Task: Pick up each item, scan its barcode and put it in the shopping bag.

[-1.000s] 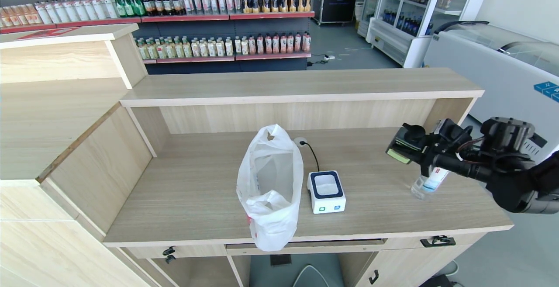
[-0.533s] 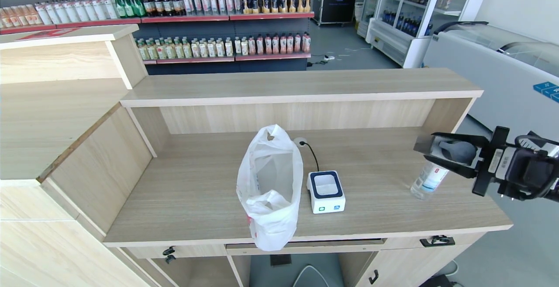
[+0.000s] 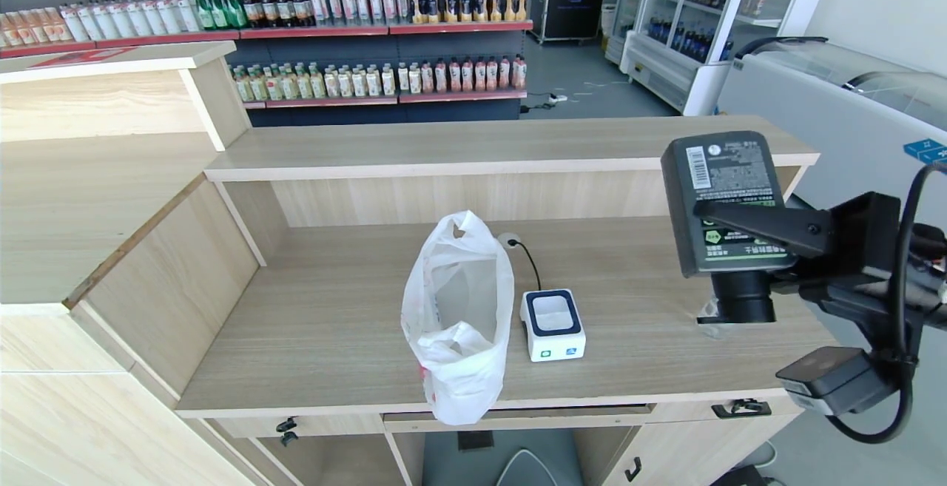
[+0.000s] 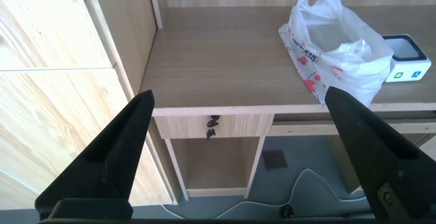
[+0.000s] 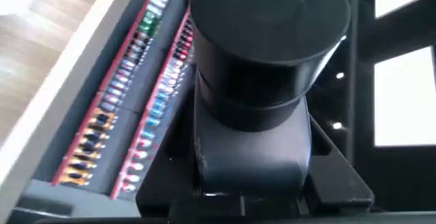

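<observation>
Bright, even light fills the head view; the shopping bag [image 3: 459, 323] throws only a faint shadow on the pale surface [image 3: 333, 323]. The black bottle [image 3: 721, 175] carries a dull sheen. White panels [image 5: 405, 98] glare in the right wrist view.

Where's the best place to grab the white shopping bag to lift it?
Probably the handle loop sticking up at the back of the shopping bag, coming down from above. The bag stands upright with its mouth open. Its thin sides look floppy, so pinching them would likely just crumple it.
</observation>
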Available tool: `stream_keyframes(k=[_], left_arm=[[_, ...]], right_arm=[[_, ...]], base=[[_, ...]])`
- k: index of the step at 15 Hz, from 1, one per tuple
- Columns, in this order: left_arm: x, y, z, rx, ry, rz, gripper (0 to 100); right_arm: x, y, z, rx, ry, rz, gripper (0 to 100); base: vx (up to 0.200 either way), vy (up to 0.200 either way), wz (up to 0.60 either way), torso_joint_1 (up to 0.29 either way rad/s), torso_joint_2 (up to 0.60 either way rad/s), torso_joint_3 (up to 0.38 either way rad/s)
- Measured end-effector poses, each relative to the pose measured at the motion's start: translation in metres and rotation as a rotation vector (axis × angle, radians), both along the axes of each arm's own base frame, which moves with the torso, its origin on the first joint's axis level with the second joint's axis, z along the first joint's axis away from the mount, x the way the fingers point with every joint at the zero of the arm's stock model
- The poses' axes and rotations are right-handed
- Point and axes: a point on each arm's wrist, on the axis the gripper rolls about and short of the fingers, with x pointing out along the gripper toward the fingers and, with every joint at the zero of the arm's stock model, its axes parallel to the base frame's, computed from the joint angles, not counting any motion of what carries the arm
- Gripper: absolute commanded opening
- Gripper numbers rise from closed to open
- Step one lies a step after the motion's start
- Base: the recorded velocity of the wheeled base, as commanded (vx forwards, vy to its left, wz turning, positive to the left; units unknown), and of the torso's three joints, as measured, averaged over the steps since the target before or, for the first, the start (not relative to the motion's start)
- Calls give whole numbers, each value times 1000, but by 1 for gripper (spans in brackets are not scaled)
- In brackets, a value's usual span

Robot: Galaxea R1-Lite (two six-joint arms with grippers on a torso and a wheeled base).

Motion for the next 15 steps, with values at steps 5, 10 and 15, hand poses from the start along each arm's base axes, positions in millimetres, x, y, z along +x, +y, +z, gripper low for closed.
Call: stream_keyframes(k=[5, 10, 15], left_arm=[[0, 0, 0, 0, 0, 0, 100], [0, 0, 0, 0, 0, 0, 100], [0, 0, 0, 0, 0, 0, 100]], right_arm=[[-26, 10, 5, -56, -278, 73, 0], [-45, 15, -6, -129, -181, 228, 0], [-62, 26, 1, -100, -177, 322, 0]], base=[[0, 0, 0, 0, 0, 0], [0, 0, 0, 0, 0, 0], [0, 0, 0, 0, 0, 0]])
